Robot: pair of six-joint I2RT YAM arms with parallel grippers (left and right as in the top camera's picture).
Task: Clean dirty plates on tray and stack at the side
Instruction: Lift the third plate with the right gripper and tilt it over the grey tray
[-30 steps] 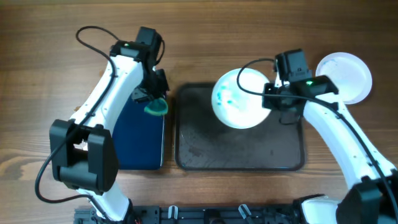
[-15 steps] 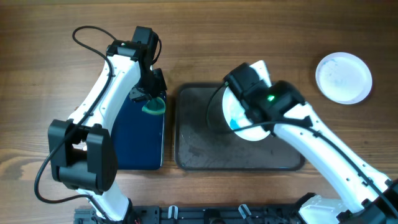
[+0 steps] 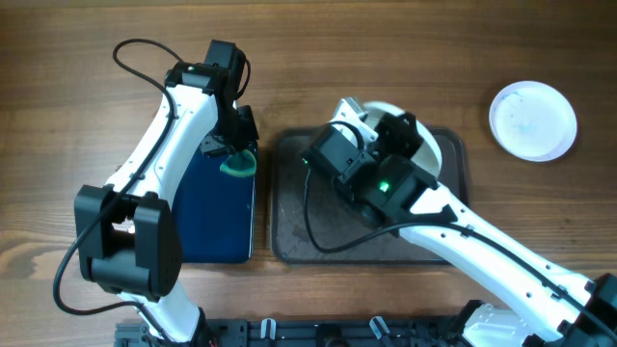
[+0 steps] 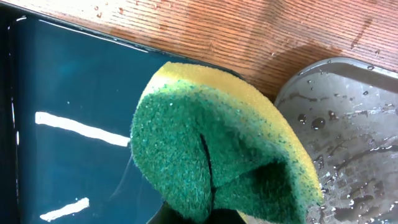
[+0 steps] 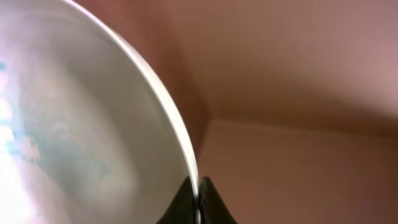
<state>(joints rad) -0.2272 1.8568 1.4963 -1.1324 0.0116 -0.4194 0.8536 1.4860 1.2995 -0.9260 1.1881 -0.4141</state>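
Note:
My right gripper [image 5: 199, 199] is shut on the rim of a white plate [image 5: 74, 124] with faint blue smears and holds it tilted on edge. In the overhead view this plate [image 3: 431, 152] is raised above the dark tray [image 3: 289, 226], mostly hidden behind my right arm. A second white plate [image 3: 532, 120] lies on the table at the far right. No third plate shows. My left gripper [image 3: 234, 159] is shut on a folded green and yellow sponge [image 4: 211, 143] over the right edge of the blue basin.
The dark blue glossy basin [image 3: 217, 217] stands left of the tray, also showing in the left wrist view [image 4: 62, 93]. The wet tray corner [image 4: 348, 124] lies just right of the sponge. Bare wood table surrounds both.
My right arm lifted the smeared plate off the tray, tilted it on edge and swung left and up toward the camera. The left arm and sponge have barely moved.

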